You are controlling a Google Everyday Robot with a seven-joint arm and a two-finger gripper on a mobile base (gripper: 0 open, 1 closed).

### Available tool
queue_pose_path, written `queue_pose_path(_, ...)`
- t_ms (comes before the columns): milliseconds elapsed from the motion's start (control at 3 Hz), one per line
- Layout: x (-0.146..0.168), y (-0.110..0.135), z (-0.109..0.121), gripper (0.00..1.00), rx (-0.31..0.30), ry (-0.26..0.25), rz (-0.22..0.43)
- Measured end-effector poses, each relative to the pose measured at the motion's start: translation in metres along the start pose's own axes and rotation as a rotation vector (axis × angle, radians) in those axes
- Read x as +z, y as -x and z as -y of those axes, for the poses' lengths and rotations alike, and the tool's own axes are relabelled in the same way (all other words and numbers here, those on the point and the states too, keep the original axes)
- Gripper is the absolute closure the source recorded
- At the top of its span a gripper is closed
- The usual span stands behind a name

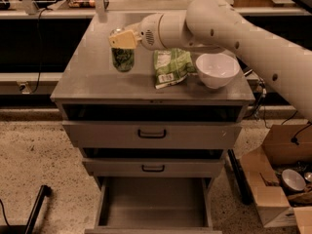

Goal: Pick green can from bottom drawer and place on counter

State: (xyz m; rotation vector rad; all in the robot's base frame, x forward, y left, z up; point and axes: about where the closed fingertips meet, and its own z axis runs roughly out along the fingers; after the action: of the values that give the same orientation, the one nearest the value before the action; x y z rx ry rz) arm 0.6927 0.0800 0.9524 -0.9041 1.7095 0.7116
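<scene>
The green can (123,59) stands upright on the counter (92,77), left of the middle. My gripper (122,39) is at the can's top, its yellowish fingers (123,39) covering the rim, at the end of the white arm (214,23) that reaches in from the right. The bottom drawer (153,204) is pulled open below and shows a plain grey inside with nothing in it.
A flat green snack bag (169,66) and a white bowl (217,69) lie on the counter right of the can. Two upper drawers with black handles (151,133) are nearly closed. A cardboard box (280,179) stands on the floor at right.
</scene>
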Motion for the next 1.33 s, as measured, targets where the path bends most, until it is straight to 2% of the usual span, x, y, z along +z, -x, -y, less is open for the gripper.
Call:
queue_pose_path(333, 0.011, -0.007, 0.015, 0.83, 0.050, -0.045, -0.038)
queue_pose_path(667, 0.016, -0.020, 0.023, 0.59, 0.095, -0.054, -0.083)
queue_pose_path(1000, 0.021, -0.032, 0.029, 0.29, 0.119, -0.061, -0.136)
queue_pose_path(1333, 0.023, -0.031, 0.027, 0.06, 0.116, -0.057, -0.134)
